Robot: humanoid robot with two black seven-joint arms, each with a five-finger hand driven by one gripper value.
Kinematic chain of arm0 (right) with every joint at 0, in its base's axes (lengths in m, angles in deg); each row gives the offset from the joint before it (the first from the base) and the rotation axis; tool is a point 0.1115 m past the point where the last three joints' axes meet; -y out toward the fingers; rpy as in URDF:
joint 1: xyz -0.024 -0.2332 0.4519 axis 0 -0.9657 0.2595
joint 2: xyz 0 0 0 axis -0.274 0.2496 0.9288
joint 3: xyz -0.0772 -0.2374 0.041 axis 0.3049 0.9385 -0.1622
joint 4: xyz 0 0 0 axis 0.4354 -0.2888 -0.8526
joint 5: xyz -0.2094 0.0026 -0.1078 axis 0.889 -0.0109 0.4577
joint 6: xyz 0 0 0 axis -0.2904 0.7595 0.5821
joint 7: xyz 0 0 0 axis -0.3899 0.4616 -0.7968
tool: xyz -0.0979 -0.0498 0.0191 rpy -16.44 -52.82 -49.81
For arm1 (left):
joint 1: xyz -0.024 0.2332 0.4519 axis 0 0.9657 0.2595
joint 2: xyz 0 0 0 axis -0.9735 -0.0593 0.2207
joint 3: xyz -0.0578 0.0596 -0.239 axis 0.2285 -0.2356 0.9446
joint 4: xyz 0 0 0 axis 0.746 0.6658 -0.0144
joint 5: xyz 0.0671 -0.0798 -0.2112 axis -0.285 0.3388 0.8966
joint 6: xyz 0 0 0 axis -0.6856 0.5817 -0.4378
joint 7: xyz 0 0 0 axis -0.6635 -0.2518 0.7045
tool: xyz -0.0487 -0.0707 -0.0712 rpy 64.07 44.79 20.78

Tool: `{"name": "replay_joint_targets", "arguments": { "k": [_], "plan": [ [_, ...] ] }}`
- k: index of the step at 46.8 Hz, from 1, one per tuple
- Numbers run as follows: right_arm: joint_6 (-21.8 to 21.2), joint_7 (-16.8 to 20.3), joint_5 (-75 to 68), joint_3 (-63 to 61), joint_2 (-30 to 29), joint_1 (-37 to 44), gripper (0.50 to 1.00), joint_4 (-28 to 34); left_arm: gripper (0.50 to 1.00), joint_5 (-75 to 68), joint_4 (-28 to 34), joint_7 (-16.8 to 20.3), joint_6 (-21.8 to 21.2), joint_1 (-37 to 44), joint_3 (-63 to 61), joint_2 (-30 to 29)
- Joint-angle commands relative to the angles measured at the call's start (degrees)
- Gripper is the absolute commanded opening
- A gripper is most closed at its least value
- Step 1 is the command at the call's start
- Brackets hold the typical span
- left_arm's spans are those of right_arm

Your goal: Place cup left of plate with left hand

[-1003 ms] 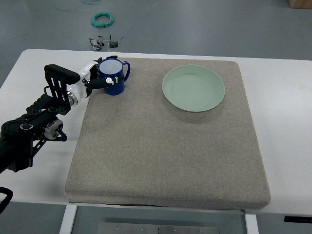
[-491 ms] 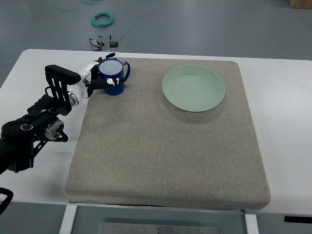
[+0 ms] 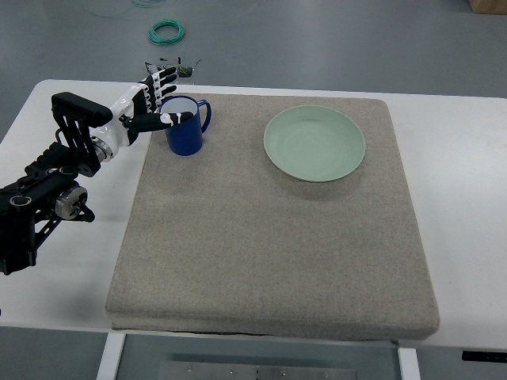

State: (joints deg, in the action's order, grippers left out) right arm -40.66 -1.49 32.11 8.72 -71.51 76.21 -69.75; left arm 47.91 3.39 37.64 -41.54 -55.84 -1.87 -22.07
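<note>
A dark blue cup (image 3: 186, 127) with a white inside stands upright on the grey mat (image 3: 269, 237) near its far left corner, handle to the right. A pale green plate (image 3: 314, 143) lies on the mat to the cup's right, well apart from it. My left hand (image 3: 150, 101) is open with fingers spread, just left of and slightly above the cup's rim. The thumb reaches across the cup's near side, its tip near the rim's right side. The left arm comes in from the left edge. The right arm does not show.
The mat lies on a white table (image 3: 455, 198). On the floor beyond the table lie a green cable coil (image 3: 167, 32) and some small dark clutter (image 3: 184, 70).
My left hand has let go of the cup, opened its fingers and lifted up and back to the left. The cup stays standing where it was set.
</note>
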Motion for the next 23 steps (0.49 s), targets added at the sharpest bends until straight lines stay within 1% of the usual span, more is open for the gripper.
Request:
{"name": "replay_joint_targets", "arguments": {
  "k": [1, 6, 11, 18, 23],
  "plan": [
    [0.00, 0.00, 0.00, 0.00, 0.00, 0.00, 0.934, 0.00, 0.992, 0.07, 0.01, 0.00, 0.17, 0.00, 1.94, -0.82],
    [0.00, 0.00, 0.00, 0.00, 0.00, 0.00, 0.934, 0.00, 0.994, 0.78, -0.34, 0.00, 0.43, -0.35, 4.58, -1.87],
    [0.00, 0.00, 0.00, 0.00, 0.00, 0.00, 0.934, 0.00, 0.994, 1.48, -2.54, 0.00, 0.61, -0.97, 7.74, -3.10],
    [0.00, 0.00, 0.00, 0.00, 0.00, 0.00, 0.934, 0.00, 0.994, 2.27, -6.41, 0.00, 0.61, -1.85, 11.52, -3.37],
    [0.00, 0.00, 0.00, 0.00, 0.00, 0.00, 0.934, 0.00, 0.994, 4.20, -6.67, 0.00, 0.61, -4.30, 11.97, -2.93]
  ]
}}
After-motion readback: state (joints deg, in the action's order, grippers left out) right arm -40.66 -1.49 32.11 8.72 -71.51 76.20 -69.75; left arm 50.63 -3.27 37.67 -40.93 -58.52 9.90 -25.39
